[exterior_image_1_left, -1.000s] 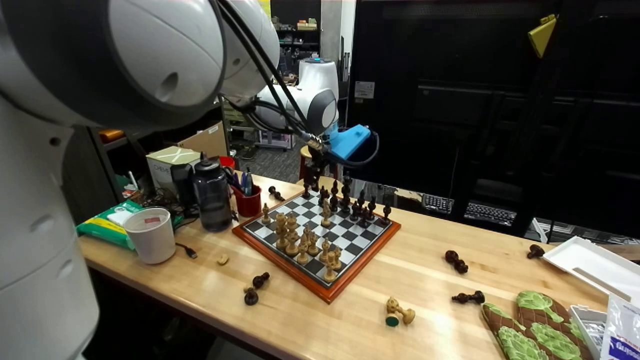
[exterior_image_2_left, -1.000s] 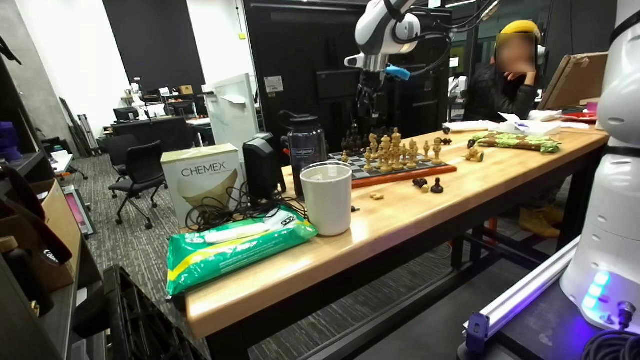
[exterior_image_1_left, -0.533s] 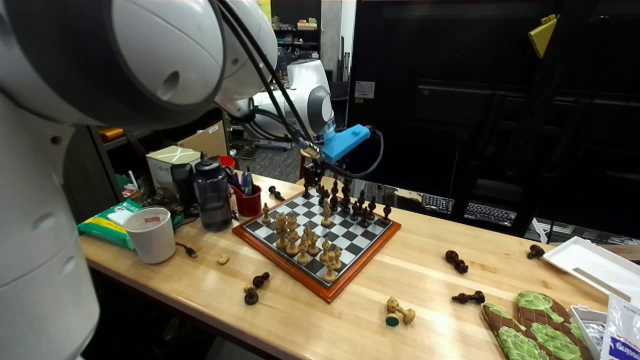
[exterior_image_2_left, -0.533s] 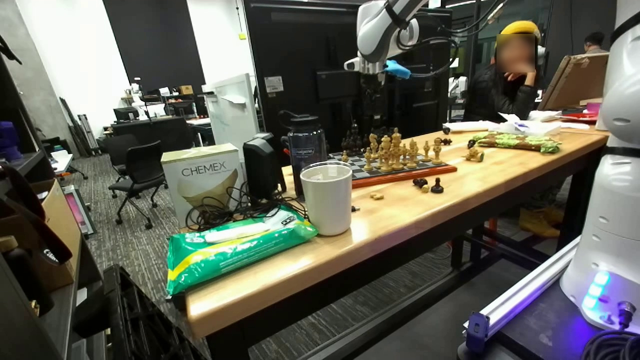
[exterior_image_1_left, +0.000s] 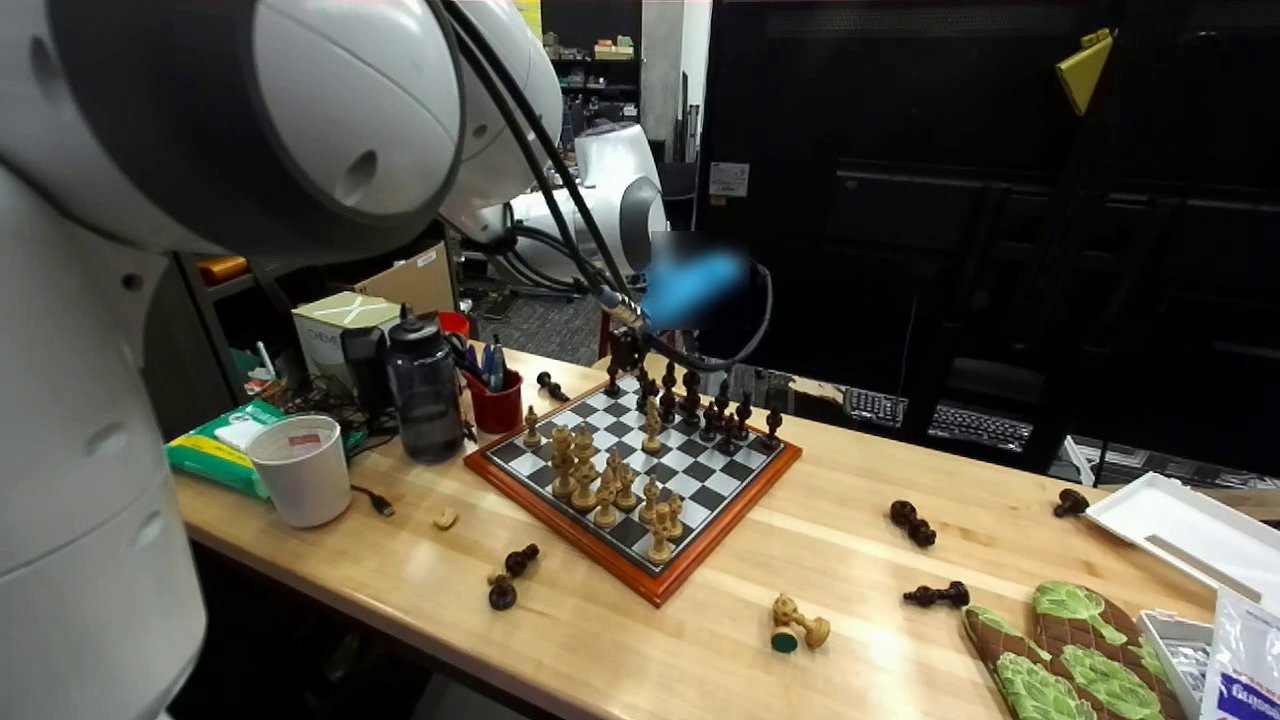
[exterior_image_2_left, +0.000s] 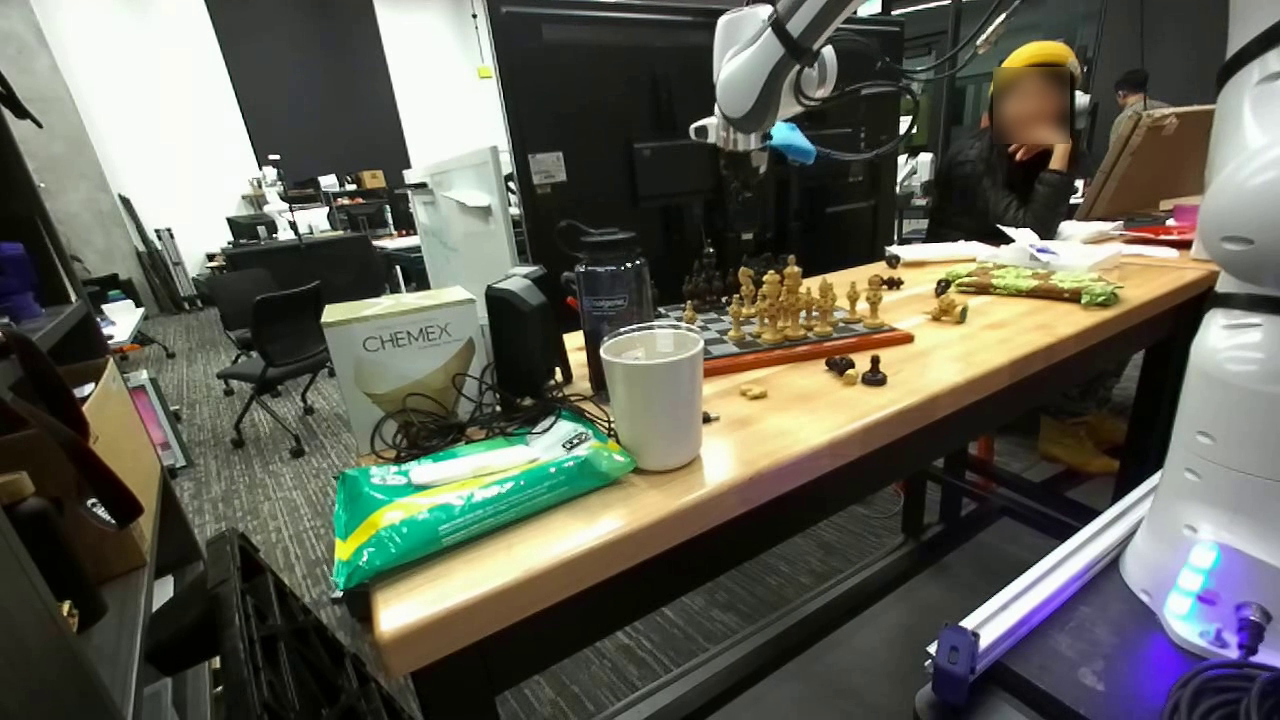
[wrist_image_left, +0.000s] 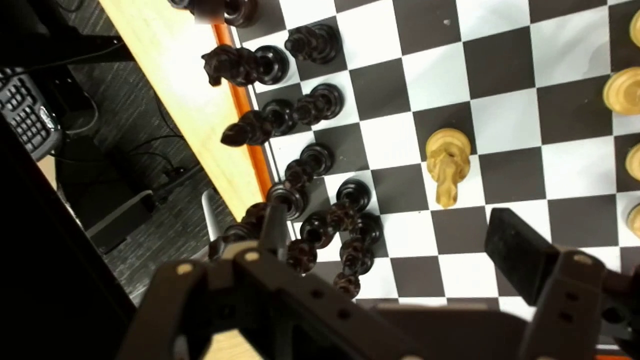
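Observation:
My gripper (wrist_image_left: 395, 240) is open and empty above the chessboard in the wrist view. In an exterior view the dark gripper (exterior_image_1_left: 627, 350) is over the board's far corner, and it also shows dark against black (exterior_image_2_left: 745, 195). The checkered board (exterior_image_1_left: 690, 575) has a red-brown wooden rim. Several dark pieces (wrist_image_left: 355, 195) stand at the left fingertip, which overlaps some of them in the picture; contact cannot be told. A lone light piece (wrist_image_left: 448, 165) stands mid-board, ahead of the gap between the fingers. Several light pieces (exterior_image_1_left: 605, 505) stand on the near side.
Fallen dark pieces (exterior_image_1_left: 915, 525) and light pieces (exterior_image_1_left: 800, 625) lie on the wooden table. A red pen cup (exterior_image_1_left: 497, 405), a dark bottle (exterior_image_1_left: 425, 390), a white cup (exterior_image_1_left: 300, 470) and green wipes (exterior_image_2_left: 470, 500) stand or lie beside the board. Oven mitts (exterior_image_1_left: 1080, 650) lie opposite.
The arm has shifted slightly, and the gripper has tilted and moved a little over the board's far corner. The pieces have not visibly moved. A person has appeared in the background.

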